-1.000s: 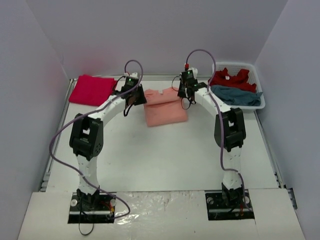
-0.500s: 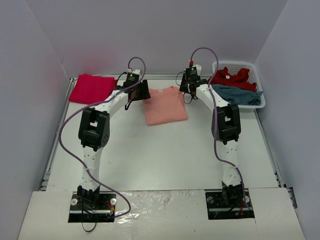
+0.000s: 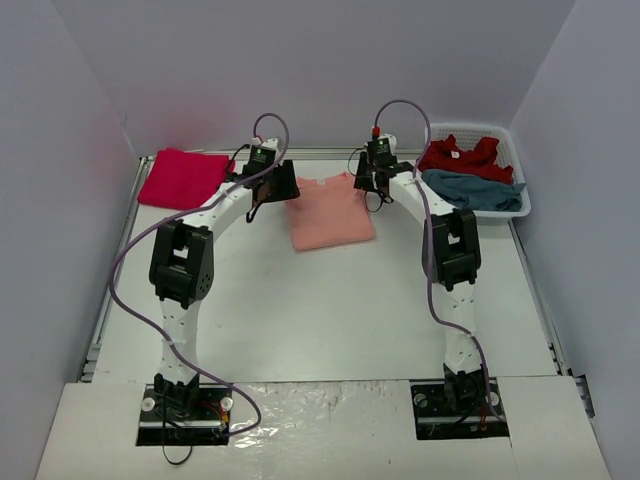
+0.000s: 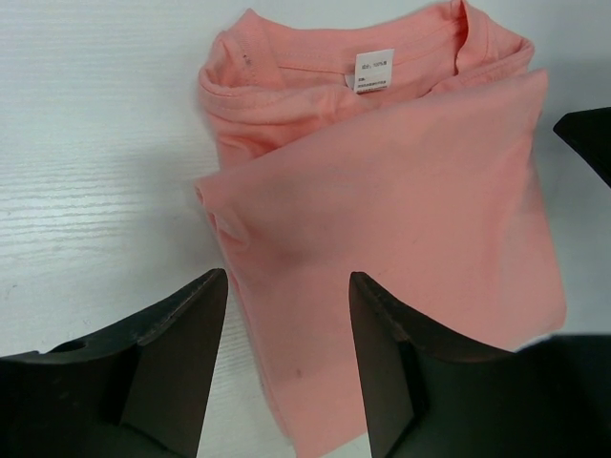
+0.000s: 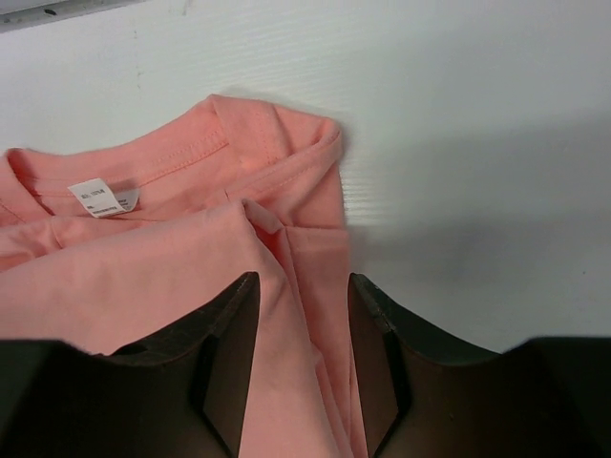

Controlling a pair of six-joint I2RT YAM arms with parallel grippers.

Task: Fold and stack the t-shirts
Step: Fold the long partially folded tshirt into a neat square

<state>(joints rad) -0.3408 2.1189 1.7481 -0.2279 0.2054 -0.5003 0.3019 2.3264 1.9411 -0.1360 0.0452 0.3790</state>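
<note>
Salmon-orange t-shirt [image 3: 331, 212] lies folded on the desk [image 3: 330, 320] directly beneath the left claw [image 4: 286, 281] and right claw [image 5: 303, 281], centred, it seems, so each can reach one side. Both hang partly open and empty, the left over the shirt's left edge, the right above the right corner of the collar [image 5: 172, 157]. Collar and label [image 4: 373, 71] point ahead of the claws, the long axis running collar to fold.

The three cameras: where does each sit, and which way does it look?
Top external: above and behind the arms, looking down on the table, both whole arms showing.
Left wrist: on the left arm, looking down past the left gripper at the salmon t-shirt.
Right wrist: same from the right arm, past the right gripper.
Both wrist views share the shirt's white neck label.
</note>
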